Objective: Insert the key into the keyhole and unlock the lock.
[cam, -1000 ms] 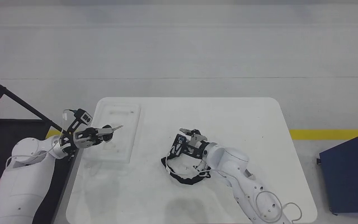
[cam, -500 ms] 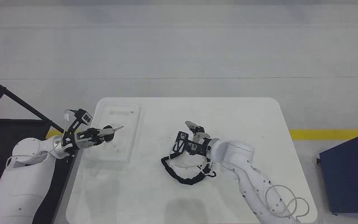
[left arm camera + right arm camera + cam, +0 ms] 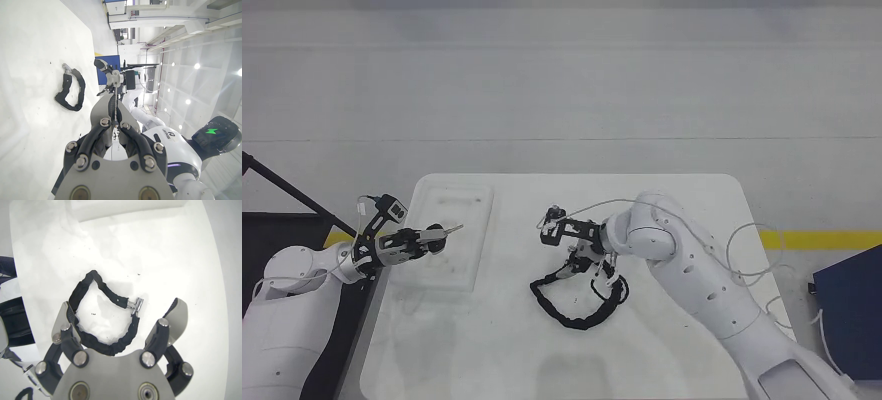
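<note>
White table (image 3: 682, 210) carries everything | tray (image 3: 457, 215) sits well apart from chain lock (image 3: 121, 345), toward my left arm | my right gripper (image 3: 122, 308) hangs over that lock, jaws spread wide, likely to steady its cylinder (image 3: 139, 304) | my left gripper (image 3: 114, 101), over the tray, pinches key (image 3: 115, 92) blade-forward, ready for insertion.

My right arm (image 3: 692, 275) and left arm (image 3: 292, 278) wear glossy white shells, and a thin pale cable (image 3: 592, 207) trails along the right one. My left gripper (image 3: 113, 100) and right gripper (image 3: 121, 306) share grey metal plates, black linkages, silver screws and grey fingers (image 3: 180, 313) lined with black rubber.
</note>
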